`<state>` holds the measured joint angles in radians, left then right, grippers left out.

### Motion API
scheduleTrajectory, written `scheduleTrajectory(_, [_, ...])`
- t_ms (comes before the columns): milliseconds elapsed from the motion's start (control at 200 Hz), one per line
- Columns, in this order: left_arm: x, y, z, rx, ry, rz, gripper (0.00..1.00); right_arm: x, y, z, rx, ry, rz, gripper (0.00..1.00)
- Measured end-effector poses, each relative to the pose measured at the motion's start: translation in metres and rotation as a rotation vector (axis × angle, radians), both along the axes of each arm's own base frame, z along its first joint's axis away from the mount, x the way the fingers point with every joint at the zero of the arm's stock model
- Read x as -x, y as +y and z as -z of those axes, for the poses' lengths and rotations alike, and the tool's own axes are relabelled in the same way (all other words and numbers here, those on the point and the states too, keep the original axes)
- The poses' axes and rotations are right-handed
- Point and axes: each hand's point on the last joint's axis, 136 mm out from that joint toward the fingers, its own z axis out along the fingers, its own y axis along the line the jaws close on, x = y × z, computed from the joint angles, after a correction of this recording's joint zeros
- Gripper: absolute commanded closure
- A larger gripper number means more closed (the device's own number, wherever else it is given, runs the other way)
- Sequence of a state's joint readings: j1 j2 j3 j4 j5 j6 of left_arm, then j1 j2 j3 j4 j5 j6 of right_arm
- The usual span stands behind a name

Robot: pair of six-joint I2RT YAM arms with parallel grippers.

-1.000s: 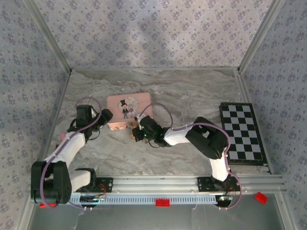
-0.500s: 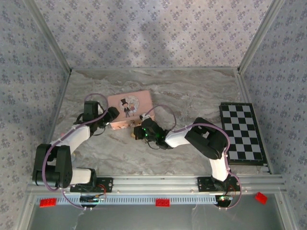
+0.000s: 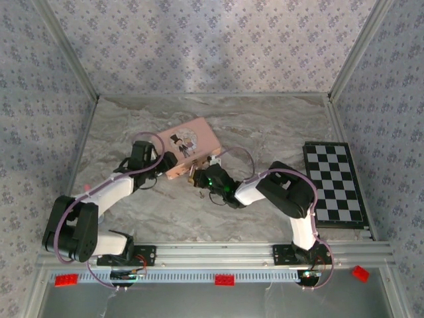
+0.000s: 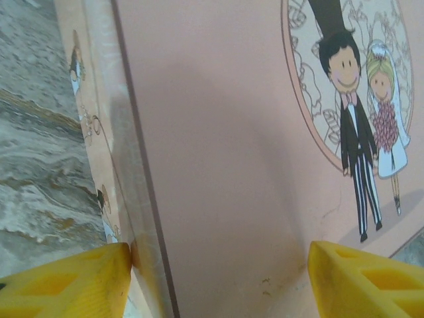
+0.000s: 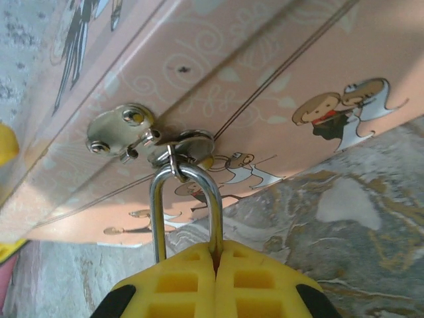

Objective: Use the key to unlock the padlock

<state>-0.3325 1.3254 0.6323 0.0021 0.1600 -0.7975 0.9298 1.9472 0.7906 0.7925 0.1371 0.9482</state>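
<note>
The pink box (image 3: pixel 192 141) lies slantwise on the marble table. My left gripper (image 3: pixel 165 162) straddles its near-left corner. One yellow finger (image 4: pixel 73 285) presses the side wall and the other finger (image 4: pixel 364 278) sits at the lid's front edge, so my left gripper (image 4: pixel 218 265) holds the box (image 4: pixel 225 152). The padlock (image 3: pixel 193 176) hangs from the box's metal clasp (image 5: pixel 132 129). Its silvery shackle (image 5: pixel 214 215) rises out of my right gripper (image 5: pixel 215 255), which is shut at the padlock, with the brass body just past the fingertips. The key is hidden from me.
A black-and-white chequered mat (image 3: pixel 334 182) lies at the right edge. Red bricks (image 3: pixel 224 279) sit along the front rail below the arm bases. Patterned walls close in the table on three sides. Bare marble (image 3: pixel 265 126) stretches behind the box.
The pink box has shifted right and turned, its right end swinging toward the back. My left gripper moved right with it, and my right gripper followed with the padlock.
</note>
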Motion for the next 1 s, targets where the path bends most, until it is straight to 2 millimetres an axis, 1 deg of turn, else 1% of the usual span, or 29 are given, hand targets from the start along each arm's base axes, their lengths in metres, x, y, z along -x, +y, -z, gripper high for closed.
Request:
scheduleTrajectory(160, [0.006,-0.013,0.000,-0.005,0.001,0.020,0.30,-0.005,-0.016,-0.004,-0.038,0.016,0.087,1.00])
scheduleTrajectory(245, [0.007,-0.016,0.001,-0.006,0.002,0.018,0.30,-0.008,-0.019,-0.006,-0.071,0.033,0.116,1.00])
scheduleTrajectory(540, [0.005,-0.013,0.001,-0.013,-0.001,-0.023,0.30,-0.023,-0.028,-0.014,-0.158,0.058,0.185,1.00])
scheduleTrajectory(855, [0.003,-0.010,0.000,-0.020,-0.009,-0.044,0.30,-0.036,-0.037,-0.020,-0.206,0.063,0.223,1.00])
scheduleTrajectory(999, [0.002,-0.009,0.000,-0.022,-0.011,-0.050,0.30,-0.044,-0.036,-0.027,-0.236,0.062,0.241,1.00])
